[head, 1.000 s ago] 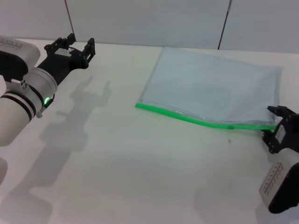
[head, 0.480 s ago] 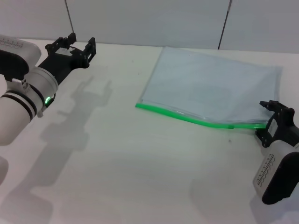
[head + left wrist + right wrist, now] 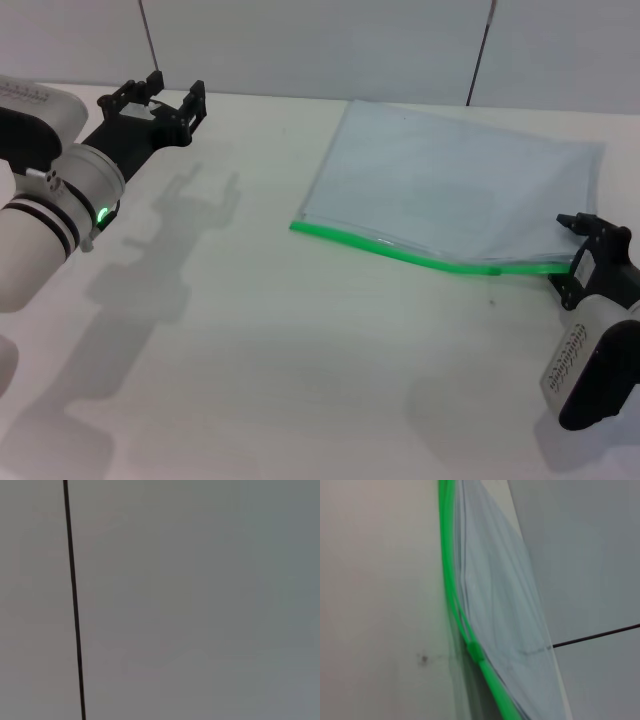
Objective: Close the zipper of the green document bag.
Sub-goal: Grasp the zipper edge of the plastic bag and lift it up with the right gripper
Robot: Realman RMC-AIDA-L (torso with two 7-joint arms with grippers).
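The green document bag lies flat on the white table, right of centre, as a pale translucent pouch. Its zipper is the bright green strip along the near edge, with a small slider close to the right end. In the right wrist view the zipper runs lengthwise with the slider on it, beside the bag. My right gripper is at the strip's right end, open, its fingers astride the bag's corner. My left gripper hovers open at the far left, holding nothing.
A grey wall with dark vertical seams stands behind the table's back edge. The left wrist view shows only that wall and one seam. A small dark speck marks the table just in front of the slider.
My right gripper has moved left and forward to the zipper's right end, so the bag's corner now sits between its fingers. The left arm has stayed put.
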